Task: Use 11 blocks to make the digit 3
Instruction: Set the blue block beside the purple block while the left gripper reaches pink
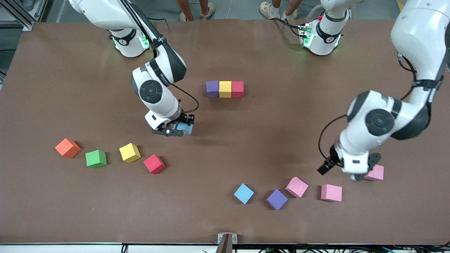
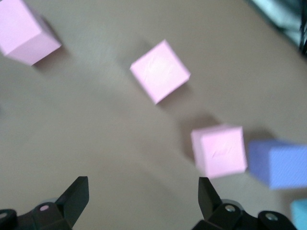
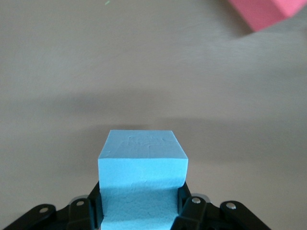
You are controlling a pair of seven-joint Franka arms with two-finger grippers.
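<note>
Over bare table: right gripper (image 1: pixel 179 130) clamps light blue cube (image 3: pixel 142 184); left gripper (image 2: pixel 143 199) spread wide.

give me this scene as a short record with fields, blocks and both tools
built so far: bar of three cubes, purple, yellow, red, touching in a row
right tool: shut on light blue cube, up over bare table
left tool: open, over the pink cubes at the left arm's end
loose near right arm's end: orange cube, green cube, yellow cube, red cube
loose nearer the camera: light blue block, purple cube, three pink cubes
</note>
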